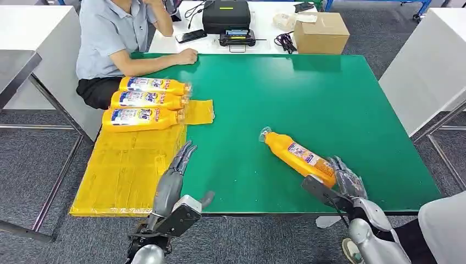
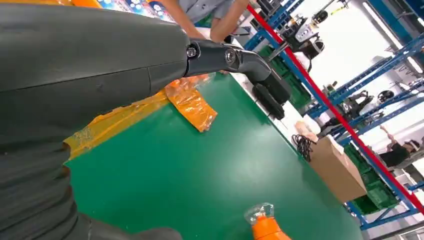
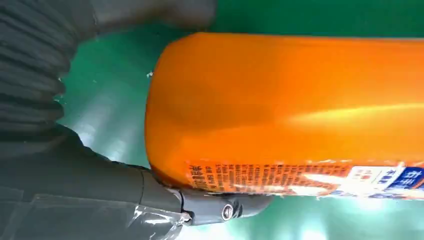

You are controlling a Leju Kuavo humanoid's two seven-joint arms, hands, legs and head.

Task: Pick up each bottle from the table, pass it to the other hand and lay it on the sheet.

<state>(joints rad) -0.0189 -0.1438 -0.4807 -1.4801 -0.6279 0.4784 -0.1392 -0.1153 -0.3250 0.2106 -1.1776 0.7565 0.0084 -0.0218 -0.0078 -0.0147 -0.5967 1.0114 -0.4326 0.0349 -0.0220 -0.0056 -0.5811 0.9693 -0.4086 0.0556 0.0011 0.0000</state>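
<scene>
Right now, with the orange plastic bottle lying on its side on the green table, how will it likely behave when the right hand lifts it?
The orange plastic bottle looks rigid, so it should hold its shape. Its glossy rounded body, seen in the right wrist view, may slip or roll on the green table. The right hand is at its base, so the capped end may droop.

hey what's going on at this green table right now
A humanoid robot is moving orange bottles onto a yellow sheet. Three bottles already lie side by side on the sheet. Its right hand is at the base of a fourth bottle lying on the green table; whether it grips it yet is unclear. Its left hand is open near the sheet's edge. A person sits at the far corner.
</scene>
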